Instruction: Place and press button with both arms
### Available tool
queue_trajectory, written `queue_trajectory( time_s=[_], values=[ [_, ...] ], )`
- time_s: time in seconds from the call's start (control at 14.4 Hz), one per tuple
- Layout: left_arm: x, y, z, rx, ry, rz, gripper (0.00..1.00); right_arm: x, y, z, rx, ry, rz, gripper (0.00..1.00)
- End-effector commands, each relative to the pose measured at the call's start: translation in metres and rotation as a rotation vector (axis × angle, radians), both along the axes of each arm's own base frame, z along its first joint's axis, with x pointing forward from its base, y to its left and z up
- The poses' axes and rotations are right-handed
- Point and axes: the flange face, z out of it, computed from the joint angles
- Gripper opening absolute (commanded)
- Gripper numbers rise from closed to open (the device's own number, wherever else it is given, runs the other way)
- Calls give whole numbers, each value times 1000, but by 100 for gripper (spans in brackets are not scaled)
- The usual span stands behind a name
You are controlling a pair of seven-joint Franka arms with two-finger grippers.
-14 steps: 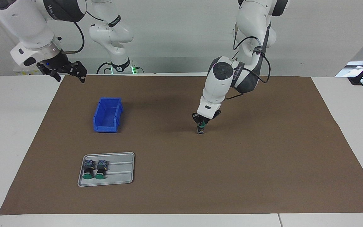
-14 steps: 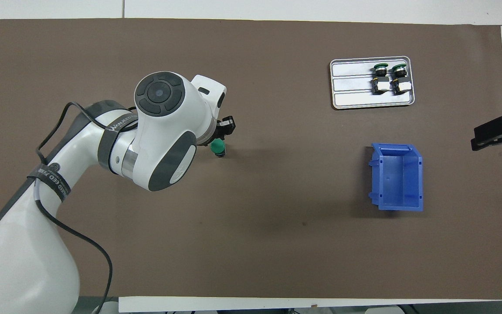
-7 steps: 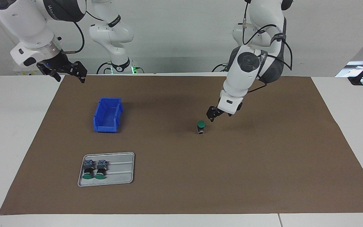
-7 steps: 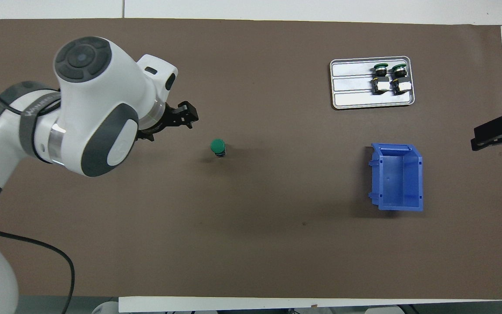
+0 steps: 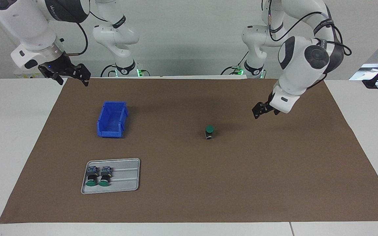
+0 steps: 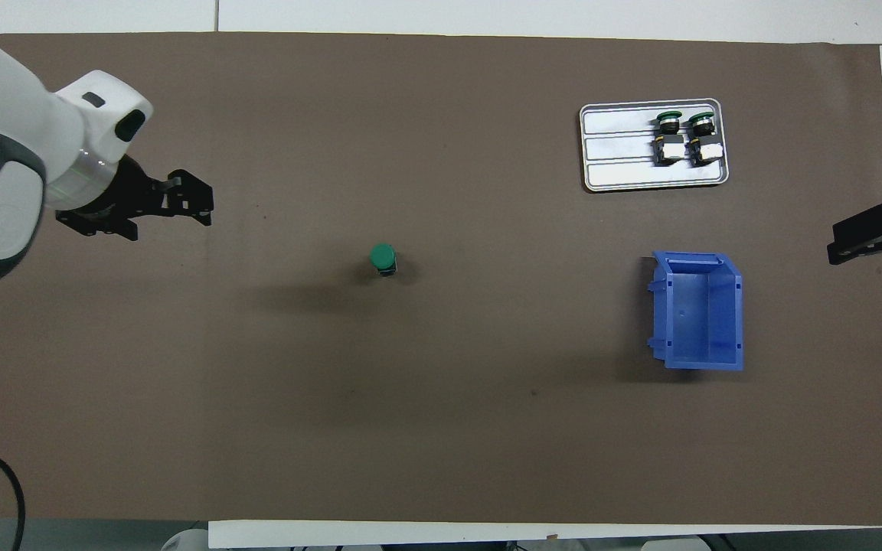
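From across the bench (image 5: 28,131), the button (image 5: 209,132) is standing upright mid-mat, untouched. The left gripper (image 5: 262,110) is hovering toward its own end, fingers apart, empty.

From above, the right gripper (image 6: 866,237) is waiting over the mat's edge, fingers apart.

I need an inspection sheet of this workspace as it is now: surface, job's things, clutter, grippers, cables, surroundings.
Surface: white table covered by a brown mat.
Job's things: one button stands upright on the mat, green cap up, free of both grippers; two more buttons lie on the grey tray.
Clutter: blue bin, nearer to the robots than the tray.
Grippers: left gripper open, raised over the mat toward its own end; right gripper open, waiting over the mat's edge.
Cables: black cables run along both arms.
Surroundings: two slimmer white arms at the wall.
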Motion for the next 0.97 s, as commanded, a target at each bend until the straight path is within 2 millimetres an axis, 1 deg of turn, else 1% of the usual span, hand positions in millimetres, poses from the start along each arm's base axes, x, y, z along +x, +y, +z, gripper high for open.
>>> queue_trajectory(
  time_s=[0.0,0.14,0.21,0.35,0.42,0.49,0.56,0.63,0.77,0.91],
  values=[
    [-9,39,19,41,9,-41,99,-5,-2,-1,3,-8,12,99],
    [-14,65,32,38,19,-34,99,-5,-2,-1,3,-8,14,99],
    [-15,76,42,36,20,-34,99,-5,-2,-1,2,-8,14,99],
    [-18,83,62,53,39,-51,99,-5,-2,0,3,-10,12,99],
    [-20,92,74,62,39,-39,99,-5,-2,-1,2,-8,14,99],
    [-24,96,87,64,38,-34,99,-5,-2,-1,3,-8,12,99],
    [-31,96,93,64,51,-41,99,-6,-2,0,4,-1,15,99],
    [-35,96,99,63,47,-50,99,-13,0,-3,6,45,18,99],
    [-38,97,105,60,38,-63,99,-14,0,-3,7,53,17,99],
    [-42,102,104,64,57,-87,99,-14,0,-1,7,52,17,99]
  ],
)
